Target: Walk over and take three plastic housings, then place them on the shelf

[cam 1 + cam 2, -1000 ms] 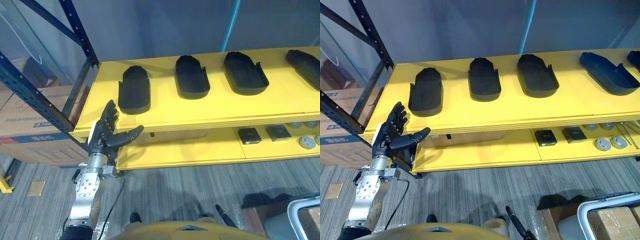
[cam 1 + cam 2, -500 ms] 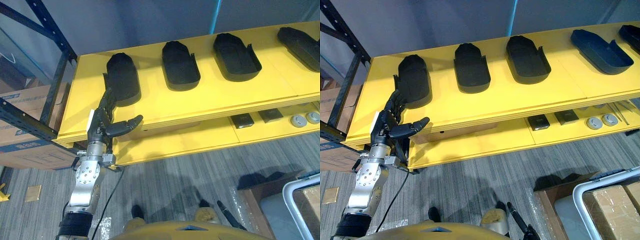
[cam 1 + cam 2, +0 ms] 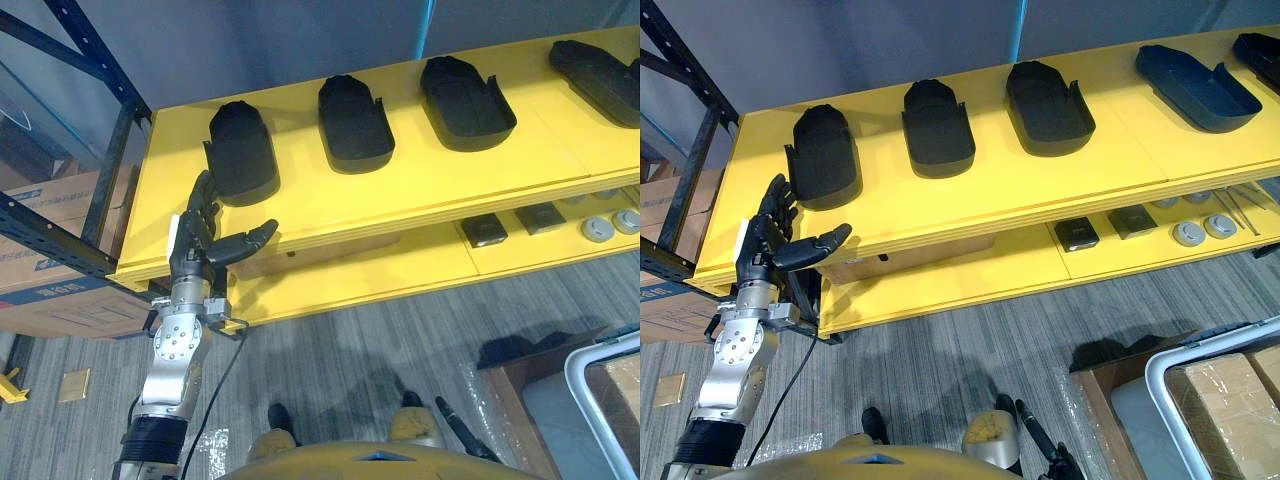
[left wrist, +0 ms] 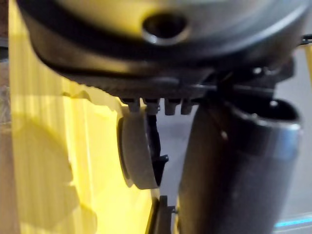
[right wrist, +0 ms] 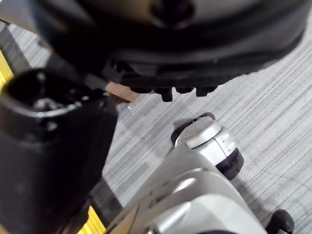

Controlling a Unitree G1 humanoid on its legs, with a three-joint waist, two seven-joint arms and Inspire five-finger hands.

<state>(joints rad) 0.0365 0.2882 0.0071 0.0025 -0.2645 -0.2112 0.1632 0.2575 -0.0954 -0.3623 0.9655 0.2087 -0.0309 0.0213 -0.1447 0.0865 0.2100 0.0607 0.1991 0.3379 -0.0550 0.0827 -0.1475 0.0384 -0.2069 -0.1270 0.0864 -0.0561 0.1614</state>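
Three black plastic housings [image 3: 242, 150] [image 3: 355, 122] [image 3: 465, 90] lie in a row on the yellow shelf's [image 3: 400, 190] top board, with a further one [image 3: 600, 68] at the far right. My left hand [image 3: 195, 245] is open and raised at the shelf's front left edge. Its fingertips are beside the leftmost housing's left side and its thumb points right, and it holds nothing. In the left wrist view that housing [image 4: 139, 153] shows past the thumb [image 4: 234, 165]. My right hand [image 5: 53, 161] hangs open over the grey carpet, holding nothing.
The lower shelf board carries small black square parts [image 3: 483, 230] and round grey parts [image 3: 598, 228]. A dark rack upright [image 3: 100, 60] and cardboard boxes [image 3: 60, 290] stand at the left. A white-framed cart with a box [image 3: 1220, 400] is at the lower right.
The camera has shifted, with the shelf sliding slightly in view. My left hand stays open, and its fingertips still sit beside the leftmost housing's left side.
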